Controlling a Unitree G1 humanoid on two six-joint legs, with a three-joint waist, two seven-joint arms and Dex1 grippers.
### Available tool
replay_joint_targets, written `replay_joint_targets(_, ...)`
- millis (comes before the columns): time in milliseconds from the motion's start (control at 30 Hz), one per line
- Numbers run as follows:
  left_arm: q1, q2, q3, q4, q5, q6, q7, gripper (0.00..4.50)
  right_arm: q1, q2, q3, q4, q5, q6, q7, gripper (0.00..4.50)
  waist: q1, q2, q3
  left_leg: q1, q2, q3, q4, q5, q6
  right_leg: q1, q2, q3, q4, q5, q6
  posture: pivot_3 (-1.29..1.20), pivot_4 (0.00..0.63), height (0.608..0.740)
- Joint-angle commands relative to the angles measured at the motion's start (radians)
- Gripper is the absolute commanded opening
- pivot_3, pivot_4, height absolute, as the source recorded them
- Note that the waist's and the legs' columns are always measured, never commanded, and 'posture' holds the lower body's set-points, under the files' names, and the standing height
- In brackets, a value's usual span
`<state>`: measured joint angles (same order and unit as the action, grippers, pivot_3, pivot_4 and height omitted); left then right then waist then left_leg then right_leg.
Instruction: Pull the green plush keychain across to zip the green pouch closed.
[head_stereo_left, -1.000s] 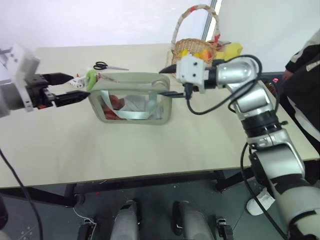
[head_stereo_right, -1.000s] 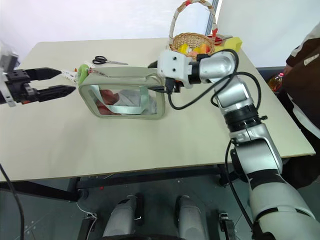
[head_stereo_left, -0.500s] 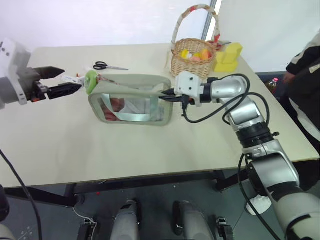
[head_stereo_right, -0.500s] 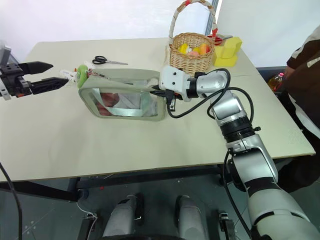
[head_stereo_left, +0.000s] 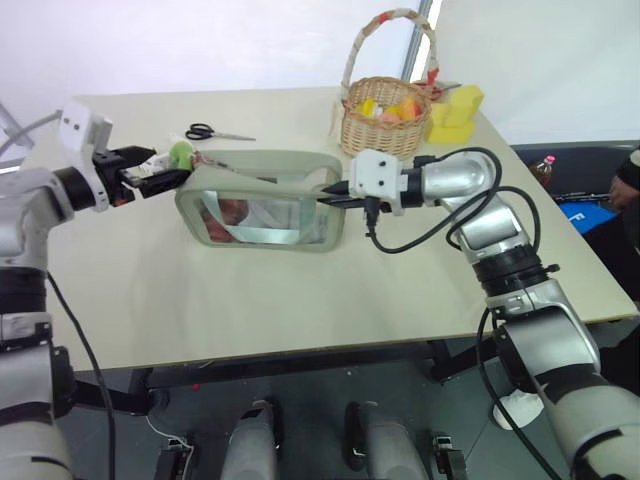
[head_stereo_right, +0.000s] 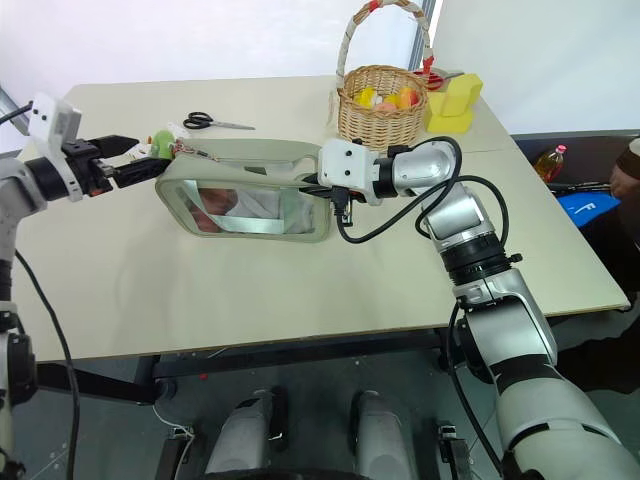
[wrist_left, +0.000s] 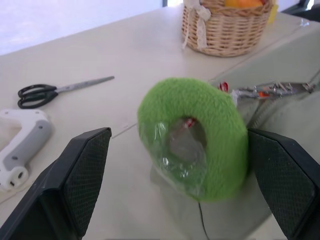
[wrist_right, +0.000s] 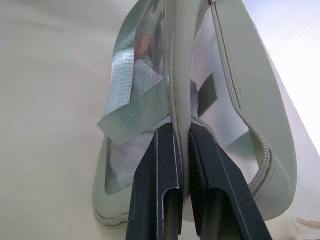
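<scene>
The green pouch (head_stereo_left: 262, 161) stands on the table with its clear window facing me and a pale strap (wrist_right: 135, 112) across it. Its zipper runs along the top. The green plush keychain (head_stereo_left: 180, 153) hangs at the pouch's top left corner. My left gripper (head_stereo_left: 158, 172) is open, and its black fingers (wrist_left: 75, 185) stand on either side of the keychain (wrist_left: 200, 125) without pinching it. My right gripper (head_stereo_left: 335, 194) is shut on the pouch's right end, its fingers (wrist_right: 160, 165) pinching the fabric edge (wrist_right: 179, 90).
A wicker basket (head_stereo_left: 386, 112) with fruit and yellow blocks (head_stereo_left: 456, 106) stand behind the pouch on the right. Black scissors (head_stereo_left: 214, 133) and a white handled tool (wrist_left: 22, 145) lie behind the keychain. A person's arm (head_stereo_left: 628, 178) shows at the right edge.
My left gripper has moved right, up to the keychain, and now straddles it. My right gripper has dropped and shut on the pouch's right end. The person at the right has drawn back.
</scene>
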<state>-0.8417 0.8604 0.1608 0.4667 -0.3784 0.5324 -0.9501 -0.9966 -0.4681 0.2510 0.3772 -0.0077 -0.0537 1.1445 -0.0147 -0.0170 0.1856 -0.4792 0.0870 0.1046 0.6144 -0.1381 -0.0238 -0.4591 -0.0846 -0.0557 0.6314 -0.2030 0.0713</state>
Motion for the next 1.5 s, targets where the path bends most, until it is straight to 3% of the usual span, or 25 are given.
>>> replay_joint_targets(33,-0.032,-0.001,-0.007,0.012,0.024,-0.035,-0.011,4.50,-0.022,0.007,-0.007,-0.021,0.009,-0.007,-0.002,0.04,-0.001,0.000,0.000,0.000,0.000,0.000,0.000,0.000,0.000,0.000,0.000,0.000,0.000,0.000,0.000,0.00,0.150,0.740)
replay_joint_targets(167,-0.024,-0.004,-0.029,0.009,0.041,-0.047,-0.043,4.50,-0.024,0.006,-0.009,-0.025,0.011,-0.001,-0.002,0.04,0.000,0.000,0.000,0.000,0.000,0.000,0.000,0.000,0.000,0.000,0.000,0.000,0.000,0.000,0.000,0.00,0.150,0.740)
replay_joint_targets(267,-0.011,0.002,-0.035,-0.001,0.050,-0.056,-0.064,3.77,-0.025,0.006,-0.012,-0.025,0.012,0.004,-0.004,0.00,0.000,0.000,0.000,0.000,0.000,0.000,0.000,0.000,0.000,0.000,0.000,0.000,0.000,0.000,0.000,0.00,0.150,0.740)
replay_joint_targets(500,-0.026,0.020,-0.004,-0.010,0.048,-0.051,-0.059,0.29,-0.022,0.003,-0.014,-0.022,0.010,0.003,-0.007,0.00,0.000,0.000,0.000,0.000,0.000,0.000,0.000,0.000,0.000,0.000,0.000,0.000,0.000,0.000,0.000,0.00,0.150,0.740)
replay_joint_targets(533,-0.032,0.023,-0.003,-0.011,0.048,-0.048,-0.057,0.04,-0.021,0.003,-0.013,-0.021,0.010,0.002,-0.007,0.00,0.000,0.000,0.000,0.000,0.000,0.000,0.000,0.000,0.000,0.000,0.000,0.000,0.000,0.000,0.000,0.00,0.150,0.740)
replay_joint_targets(767,-0.090,0.047,0.007,-0.144,-0.013,0.032,-0.099,0.04,-0.027,-0.002,-0.017,-0.010,0.007,-0.002,-0.015,0.00,0.000,0.000,0.000,0.000,0.000,0.000,0.000,0.000,0.000,0.000,0.000,0.000,0.000,0.000,0.000,0.00,0.150,0.740)
replay_joint_targets(900,-0.107,0.051,-0.054,-0.279,-0.029,0.080,-0.156,0.04,-0.034,-0.004,-0.017,0.000,0.004,-0.005,-0.019,0.00,0.000,0.000,0.000,0.000,0.000,0.000,0.000,-0.001,-0.001,0.001,0.000,0.000,0.000,0.000,0.000,0.00,0.150,0.740)
replay_joint_targets(1100,-0.061,0.044,-0.174,-0.318,0.083,-0.039,-0.182,0.04,-0.041,0.001,-0.018,0.005,0.002,-0.004,-0.030,0.00,0.000,0.000,0.000,0.001,0.000,0.000,0.000,0.000,0.000,0.001,0.000,0.000,0.000,0.000,0.000,0.00,0.150,0.740)
replay_joint_targets(1233,-0.079,0.024,-0.190,-0.259,0.136,-0.108,-0.149,0.04,-0.040,-0.001,-0.020,0.001,0.002,0.001,-0.031,0.00,0.000,0.000,0.000,0.001,0.000,0.000,0.000,0.000,0.000,0.000,0.000,0.001,0.000,0.000,0.000,0.00,0.150,0.740)
replay_joint_targets(1333,-0.112,0.004,-0.167,-0.220,0.139,-0.118,-0.127,0.99,-0.038,-0.003,-0.021,-0.004,0.002,0.003,-0.030,0.00,0.001,0.000,0.000,0.001,0.000,0.000,0.000,0.000,0.000,0.001,0.000,0.000,0.001,0.000,0.000,0.00,0.150,0.740)
replay_joint_targets(1500,-0.141,0.050,-0.140,-0.246,0.098,-0.048,-0.180,3.38,-0.045,-0.001,-0.020,0.011,0.000,-0.003,-0.029,0.00,0.000,0.000,0.000,0.001,0.000,0.000,0.001,0.000,0.000,0.000,0.000,0.001,0.000,0.000,0.000,0.00,0.150,0.740)
